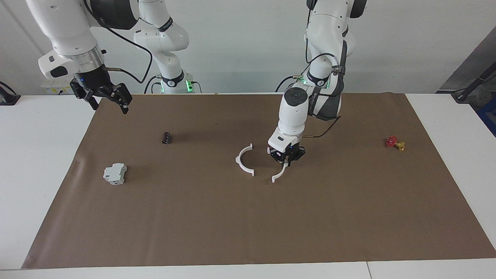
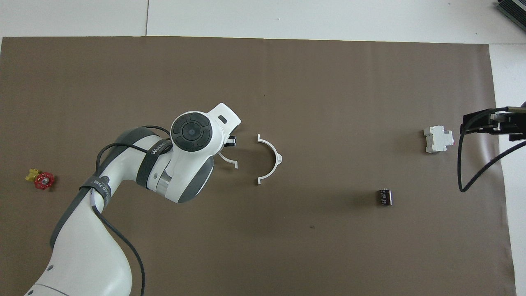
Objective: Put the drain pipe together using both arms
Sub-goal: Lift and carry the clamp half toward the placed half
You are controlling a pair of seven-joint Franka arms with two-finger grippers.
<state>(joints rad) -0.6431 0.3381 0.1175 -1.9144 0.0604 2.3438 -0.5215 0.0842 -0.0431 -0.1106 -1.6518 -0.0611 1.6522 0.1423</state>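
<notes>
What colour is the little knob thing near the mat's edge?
The small valve is red and yellow, clearest in the facing view.

Both half-rings [image 1: 244,161] [image 1: 279,173] are plain white. The mat [image 1: 248,217] is a flat dull brown, the table [image 1: 35,162] white. The arms [image 1: 296,108] [image 1: 66,27] are white with dark grey joint covers and black cables; their grippers [image 1: 287,155] [image 1: 101,96] are black. The block [image 1: 115,173] is grey-white, the cylinder [image 1: 166,137] black. A small valve [image 1: 394,143] is red and yellow.
</notes>
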